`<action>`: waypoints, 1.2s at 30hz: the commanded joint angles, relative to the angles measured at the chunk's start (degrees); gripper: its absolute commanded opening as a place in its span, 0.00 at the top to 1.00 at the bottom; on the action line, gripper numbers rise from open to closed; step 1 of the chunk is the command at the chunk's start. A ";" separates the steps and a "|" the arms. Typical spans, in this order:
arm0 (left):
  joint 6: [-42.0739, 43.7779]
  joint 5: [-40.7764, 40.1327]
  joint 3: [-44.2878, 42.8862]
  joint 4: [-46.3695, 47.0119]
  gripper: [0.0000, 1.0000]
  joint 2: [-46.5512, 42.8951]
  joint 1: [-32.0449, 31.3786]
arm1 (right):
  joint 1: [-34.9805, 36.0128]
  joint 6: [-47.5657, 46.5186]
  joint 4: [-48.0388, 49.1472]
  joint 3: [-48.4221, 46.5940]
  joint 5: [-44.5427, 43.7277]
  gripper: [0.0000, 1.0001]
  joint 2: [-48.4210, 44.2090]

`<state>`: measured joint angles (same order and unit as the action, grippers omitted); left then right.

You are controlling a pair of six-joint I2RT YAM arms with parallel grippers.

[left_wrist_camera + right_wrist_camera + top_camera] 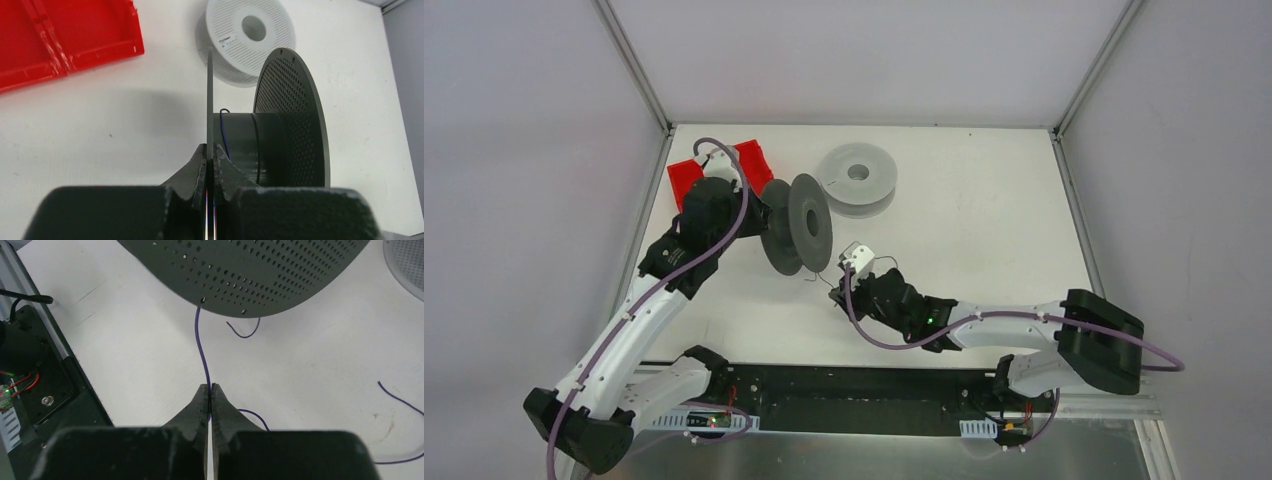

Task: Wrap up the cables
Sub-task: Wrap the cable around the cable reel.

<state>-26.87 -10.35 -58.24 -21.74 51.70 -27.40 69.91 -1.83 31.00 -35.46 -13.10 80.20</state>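
Observation:
A dark grey spool (799,225) is held on edge in the air over the table's middle left. My left gripper (762,212) is shut on its thin near flange (210,100), with the jaws (210,150) pinching the flange edge. A turn of thin dark purple cable (224,131) lies on the hub. My right gripper (837,294) sits just in front of the spool, shut (210,386) on the cable (202,350). The cable runs up from the jaws to the perforated flange (245,270). Loose cable curls (400,401) hang in the air to the right.
A light grey spool (857,178) lies flat behind the dark one and also shows in the left wrist view (250,35). A red bin (714,168) stands at the back left. The black base rail (844,395) runs along the near edge.

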 commanded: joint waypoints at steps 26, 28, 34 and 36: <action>-0.17 18.51 7.26 8.28 1.00 9.85 12.29 | 3.97 -3.91 -28.99 -21.90 5.42 1.00 -10.10; 0.05 19.54 7.35 8.29 1.00 10.15 12.28 | 3.34 -4.53 -29.53 -24.16 5.52 1.00 -8.27; 1.48 23.18 7.95 8.25 1.00 10.38 12.28 | -0.53 -4.35 -30.71 -29.27 6.36 1.00 -3.02; 2.13 23.97 8.30 7.92 1.00 9.87 12.28 | -1.73 -3.95 -30.69 -29.57 6.30 1.00 -2.12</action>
<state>-26.13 9.52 -50.37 -17.76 62.74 -15.31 70.37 -5.28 1.19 -61.78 -7.25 76.55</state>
